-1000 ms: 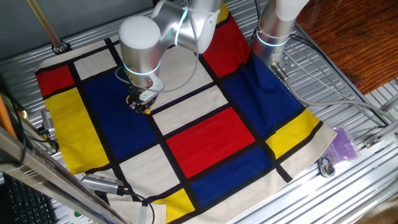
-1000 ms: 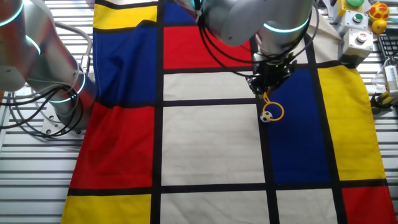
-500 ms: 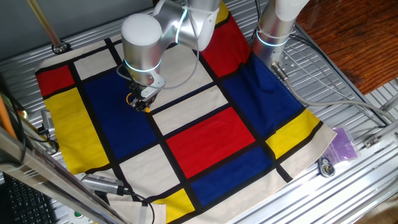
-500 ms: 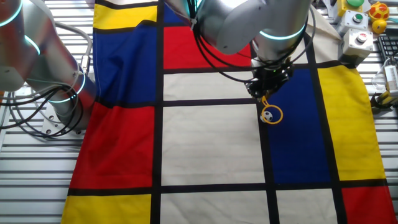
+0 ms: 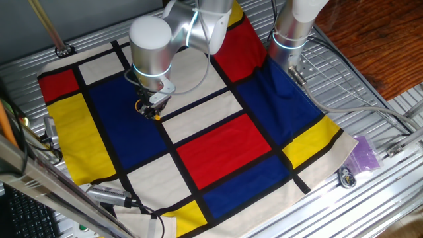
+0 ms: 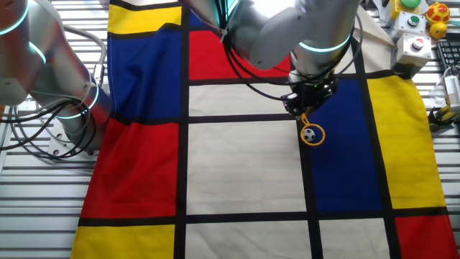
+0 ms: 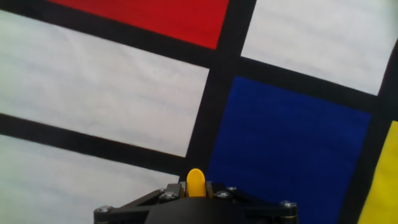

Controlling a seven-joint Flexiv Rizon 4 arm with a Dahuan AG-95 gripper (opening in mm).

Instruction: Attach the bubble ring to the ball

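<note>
One gripper [image 6: 305, 109], jaws clamped on the bubble ring's [image 6: 313, 134] handle, has its hoop around the ball [image 6: 308, 134]; your next move: press down, then release.

Gripper [image 6: 305, 109] shifted slightly toward the desk's far edge. Bubble ring [image 6: 312, 134], hoop now encircling the ball [image 6: 308, 134], which was at its rim before.

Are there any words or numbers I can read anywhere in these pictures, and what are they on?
None: no word, number or sign can be read in any view.
The button box beside the checked cloth shows no label I can make out.
The bubble ring, the ball and the gripper carry no writing.
</note>
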